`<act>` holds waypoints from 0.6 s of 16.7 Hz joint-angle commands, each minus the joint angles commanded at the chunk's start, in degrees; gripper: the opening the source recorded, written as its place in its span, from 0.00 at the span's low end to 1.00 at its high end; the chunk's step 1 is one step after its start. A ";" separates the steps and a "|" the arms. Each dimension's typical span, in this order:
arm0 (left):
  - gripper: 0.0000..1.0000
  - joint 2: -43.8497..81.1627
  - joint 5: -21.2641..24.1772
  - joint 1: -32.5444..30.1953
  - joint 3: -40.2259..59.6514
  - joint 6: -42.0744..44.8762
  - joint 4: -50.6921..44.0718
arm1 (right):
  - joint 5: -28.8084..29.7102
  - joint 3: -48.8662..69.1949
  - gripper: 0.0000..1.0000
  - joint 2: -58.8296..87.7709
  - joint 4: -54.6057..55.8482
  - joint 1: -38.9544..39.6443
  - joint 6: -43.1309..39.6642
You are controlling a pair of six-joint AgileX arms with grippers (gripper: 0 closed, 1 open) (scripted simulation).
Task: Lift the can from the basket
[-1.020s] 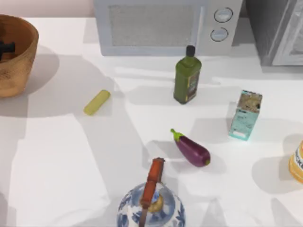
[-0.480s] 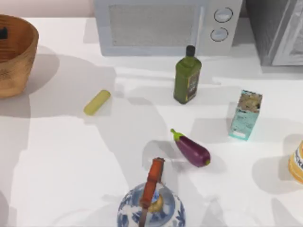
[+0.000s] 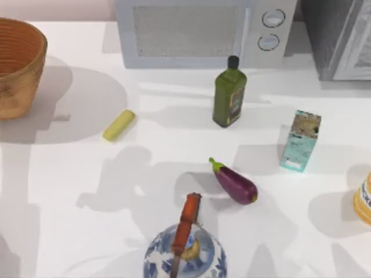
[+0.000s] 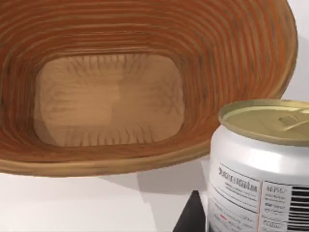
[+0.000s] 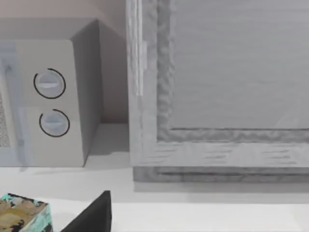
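One can (image 4: 260, 164) hangs above the basket (image 4: 145, 159) rim, left gripper's grip unclear

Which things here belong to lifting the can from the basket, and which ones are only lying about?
Job: can, held by left gripper; basket.
Lying about: microwave, green bottle, eggplant, yellow-green stick, carton, teapot, orange container; right gripper idle near the microwave.
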 joint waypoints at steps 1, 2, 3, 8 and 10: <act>0.00 -6.74 -0.08 -0.45 -5.97 -0.48 3.09 | 0.00 0.00 1.00 0.00 0.00 0.00 0.00; 0.00 -13.44 -0.31 -0.95 -11.94 -1.02 6.23 | 0.00 0.00 1.00 0.00 0.00 0.00 0.00; 0.00 -20.07 -0.69 -1.51 -17.87 -1.63 9.40 | 0.00 0.00 1.00 0.00 0.00 0.00 0.00; 0.00 -50.49 -4.37 -4.77 -44.92 -5.28 24.66 | 0.00 0.00 1.00 0.00 0.00 0.00 0.00; 0.00 -60.36 -6.16 -6.00 -53.65 -6.65 29.92 | 0.00 0.00 1.00 0.00 0.00 0.00 0.00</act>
